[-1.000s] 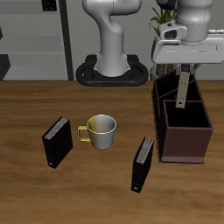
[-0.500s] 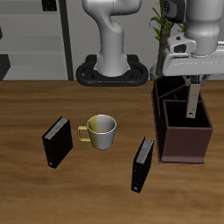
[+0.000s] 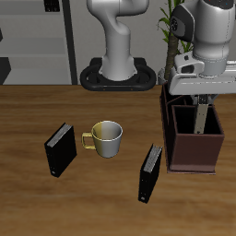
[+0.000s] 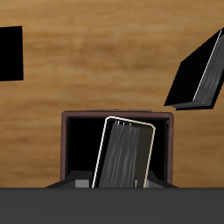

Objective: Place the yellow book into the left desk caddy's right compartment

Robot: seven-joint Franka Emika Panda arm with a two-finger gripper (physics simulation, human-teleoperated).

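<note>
fingers [image 3: 200, 100] clamp book [image 3: 200, 120] | wrist: book [image 4: 125, 155] tilted below fingers, inside caddy [image 4: 162, 122] | exterior: edge-on only

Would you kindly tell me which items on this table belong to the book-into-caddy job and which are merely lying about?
Belong to the job:
- yellow book, hanging upright in the end effector over a compartment
- left desk caddy

Lying about:
- two black books, standing on the table
- mug between them
</note>
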